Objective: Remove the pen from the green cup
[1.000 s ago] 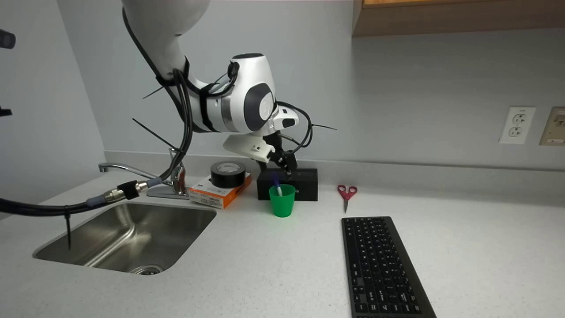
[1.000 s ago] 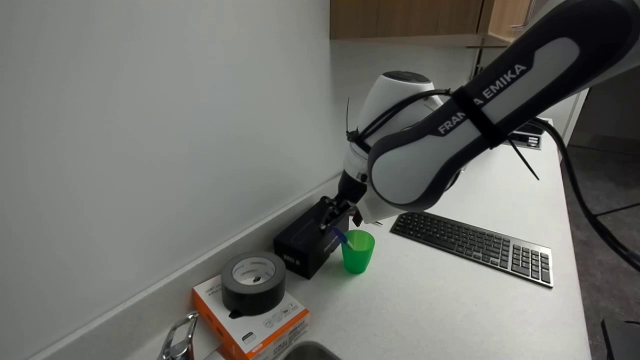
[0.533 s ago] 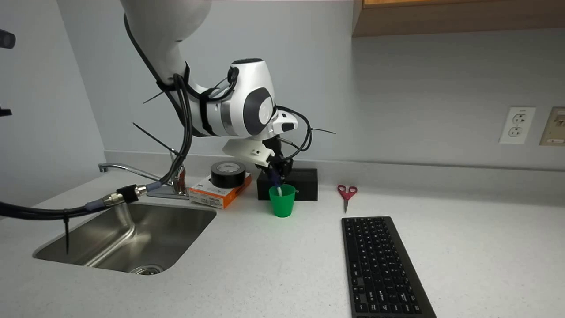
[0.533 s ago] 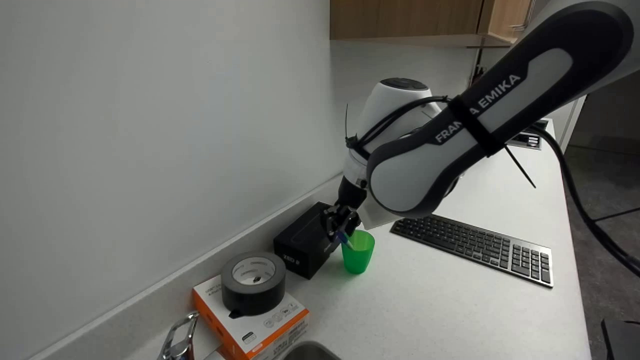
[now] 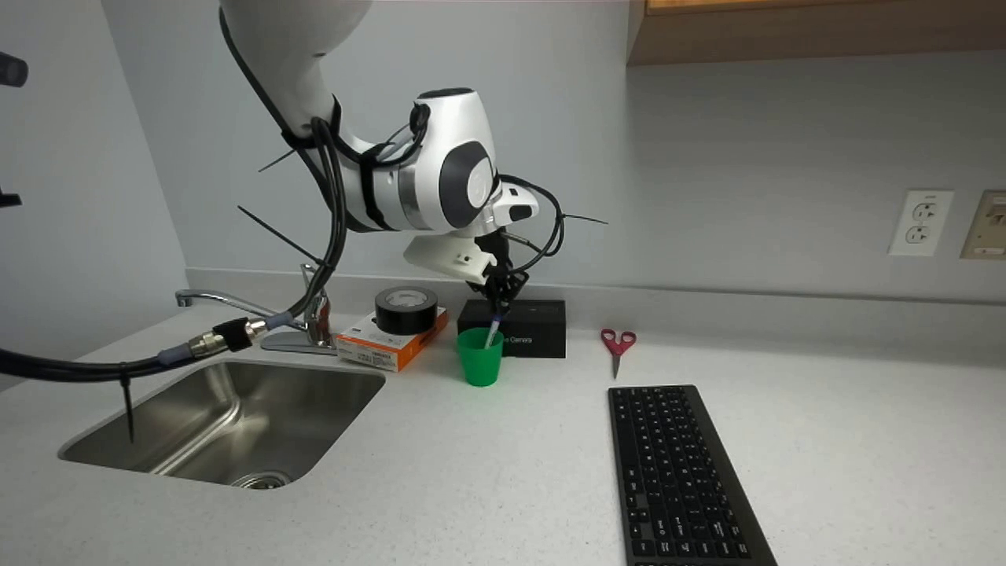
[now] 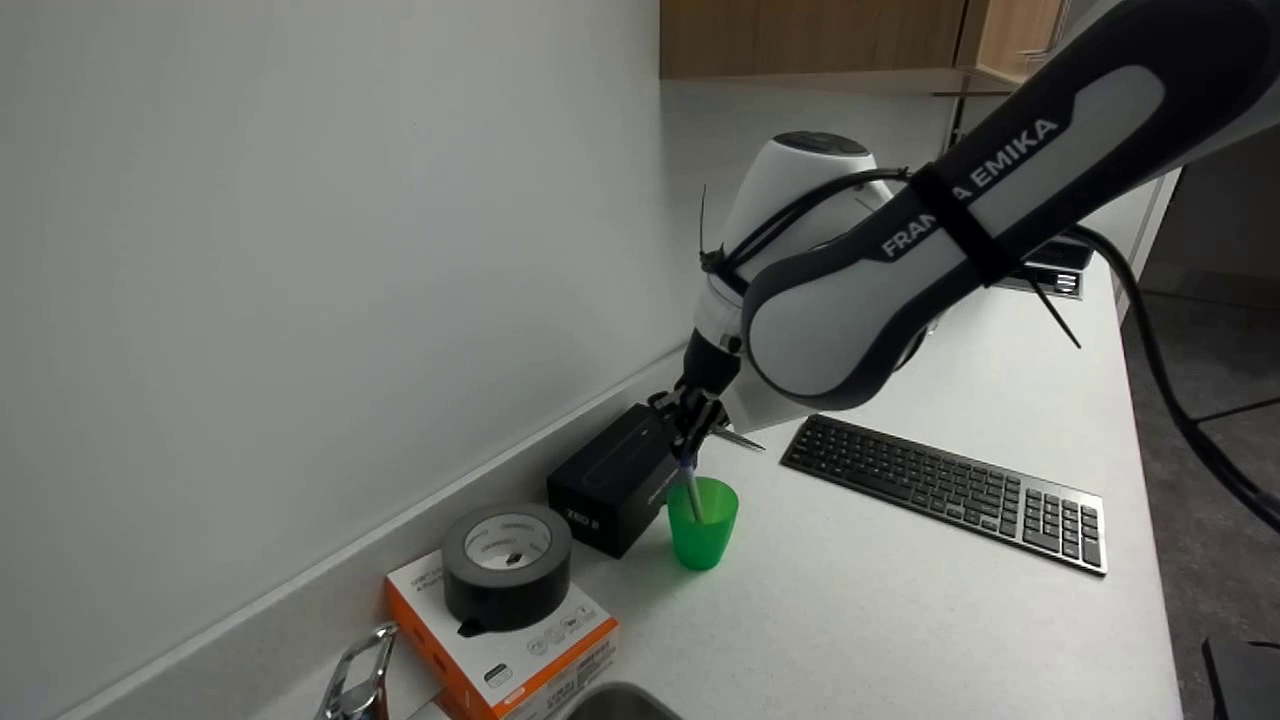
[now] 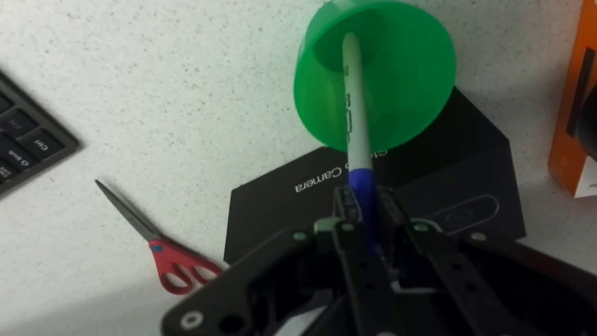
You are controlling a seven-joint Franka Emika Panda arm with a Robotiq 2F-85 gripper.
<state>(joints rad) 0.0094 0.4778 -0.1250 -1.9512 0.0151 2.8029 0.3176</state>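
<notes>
Worktop (image 5: 503,487) pale and speckled, arm (image 6: 820,325) lettered FRANKA EMIKA with one letter hidden, slim keyboard (image 7: 28,140) with Ctrl and Shift, matte black box (image 6: 610,480) marked ZED and Camera, jointed tool (image 7: 366,205) pinching pen (image 7: 358,121) by blue end, tapered translucent green cup (image 6: 700,547) around pen's slanted lower part, white barrel's print unreadable.

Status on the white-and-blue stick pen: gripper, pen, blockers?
Black two-finger gripper shut on blue end of pen. White end inside round green plastic cup. Black rectangular box close beside cup, but upward pull looks unobstructed.
</notes>
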